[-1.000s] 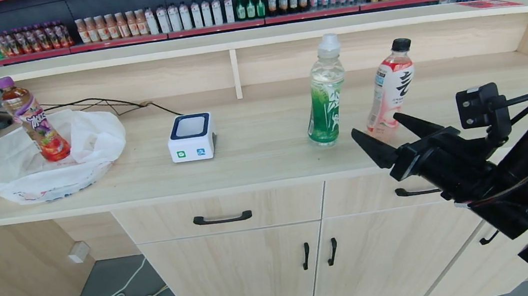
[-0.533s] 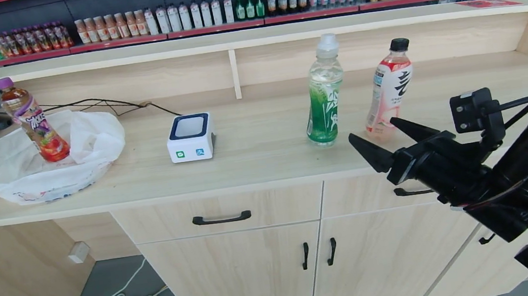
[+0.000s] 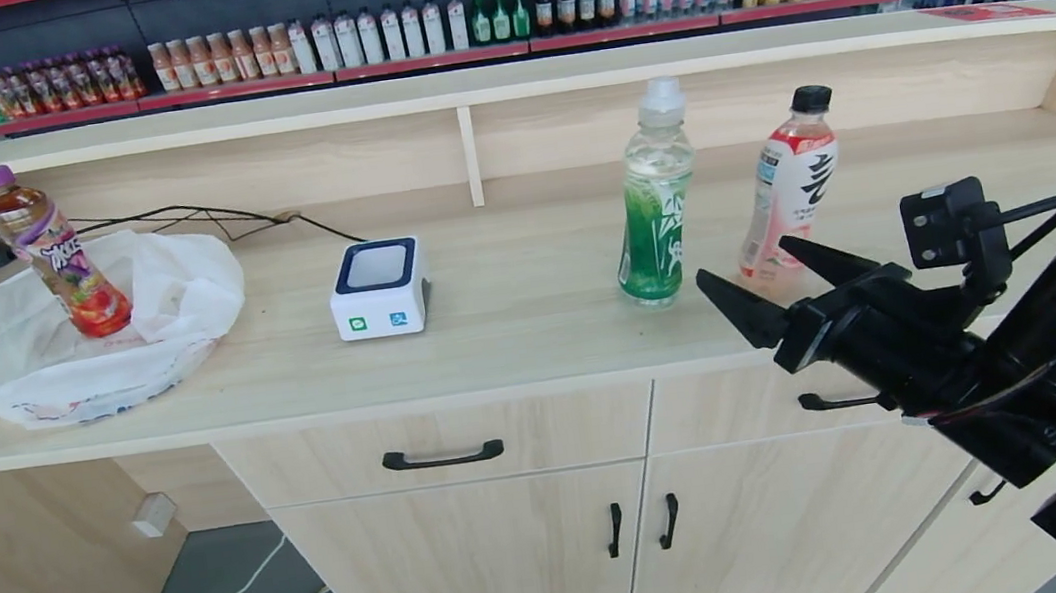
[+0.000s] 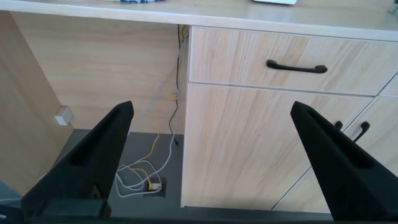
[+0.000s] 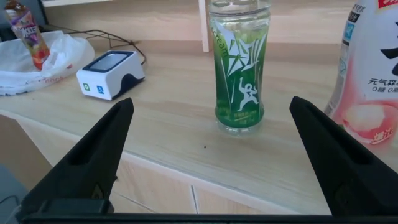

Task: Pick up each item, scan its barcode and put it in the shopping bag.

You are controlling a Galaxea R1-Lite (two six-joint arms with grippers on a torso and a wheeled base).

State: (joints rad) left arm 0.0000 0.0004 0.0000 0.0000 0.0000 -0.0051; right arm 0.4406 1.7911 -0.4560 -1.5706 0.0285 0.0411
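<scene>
Green bottle (image 3: 651, 211) nearest right gripper (image 3: 743, 260), jaws spread; left gripper (image 4: 211, 107) spread too. Best: straddle label mid-height, close squarely.

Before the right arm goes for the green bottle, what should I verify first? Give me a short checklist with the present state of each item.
1. Jaws open on the right gripper: ok.
2. Is the green bottle upright and centred ahead of the jaws: ok.
3. Is the pink bottle standing apart from it: ok.
4. Window of the scanner uncovered: ok.
5. Is the shopping bag open: ok.
6. Where the barcode sits on the green bottle: cannot tell.
</scene>
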